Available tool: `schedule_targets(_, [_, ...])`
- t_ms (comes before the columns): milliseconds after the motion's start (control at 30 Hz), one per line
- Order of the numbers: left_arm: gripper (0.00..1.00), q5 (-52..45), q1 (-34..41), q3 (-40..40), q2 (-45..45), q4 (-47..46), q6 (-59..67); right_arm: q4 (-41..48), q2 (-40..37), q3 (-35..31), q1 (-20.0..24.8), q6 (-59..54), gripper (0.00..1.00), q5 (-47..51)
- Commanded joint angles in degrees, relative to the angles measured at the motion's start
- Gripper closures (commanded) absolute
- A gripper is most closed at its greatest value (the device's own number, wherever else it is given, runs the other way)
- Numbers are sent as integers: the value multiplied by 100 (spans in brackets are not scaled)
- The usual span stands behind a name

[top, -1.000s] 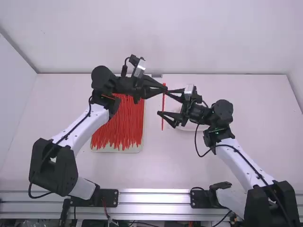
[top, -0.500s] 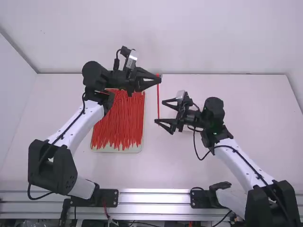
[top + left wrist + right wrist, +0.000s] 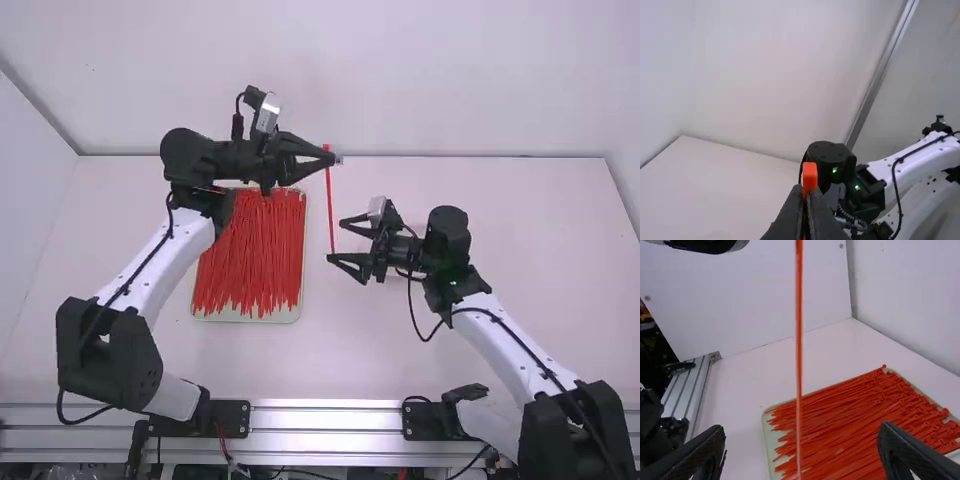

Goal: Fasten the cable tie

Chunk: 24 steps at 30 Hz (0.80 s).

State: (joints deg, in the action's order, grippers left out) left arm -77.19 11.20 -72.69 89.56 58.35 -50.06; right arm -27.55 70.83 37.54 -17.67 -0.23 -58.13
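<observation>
My left gripper (image 3: 322, 160) is raised above the back of the table and is shut on the head end of a red cable tie (image 3: 329, 205), whose strap hangs straight down. The tie's square head (image 3: 809, 176) sticks up between the left fingers. My right gripper (image 3: 347, 238) stands open just right of the hanging strap, its fingers spread wide and apart from it. From the right wrist, the cable tie (image 3: 798, 355) runs as a vertical line in front, between the two open fingertips.
A flat tray (image 3: 249, 314) heaped with several red cable ties (image 3: 255, 255) lies left of centre under the left arm; the pile (image 3: 865, 410) also lies beyond the strap in the right wrist view. A small white object sits on the table behind the right gripper.
The left gripper has drawn back to the left and risen with the tie. The right gripper has let go of the strap, opened wide and shifted left.
</observation>
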Motion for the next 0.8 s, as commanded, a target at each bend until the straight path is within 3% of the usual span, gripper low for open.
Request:
schedule_targets(0, [98,157,7,-173,-31,26,-315,4,37,26,-94,-26,19,-61])
schedule_targets(200, [98,166,0,-166,-31,22,-310,212,37,26,-315,-433,34,-57])
schedule_targets(233, [98,181,0,-168,-31,24,-308,212,37,26,-328,-426,41,-57])
schedule_targets(300, [98,195,0,-168,-31,26,-308,229,37,26,-339,-431,62,-59])
schedule_targets(367, [98,219,0,-166,-31,24,-308,234,37,26,-337,-402,97,-52])
schedule_targets(633, [96,317,2,-166,-31,24,-302,251,37,26,-208,-260,100,-50])
schedule_targets(667, [88,328,2,-164,-31,24,-297,251,37,26,-208,-260,100,-37])
schedule_targets(733, [55,334,0,-162,-31,22,-256,249,37,26,-210,-262,100,-35])
schedule_targets(767, [29,304,0,-162,-31,15,-153,243,37,26,-208,-260,100,-33])
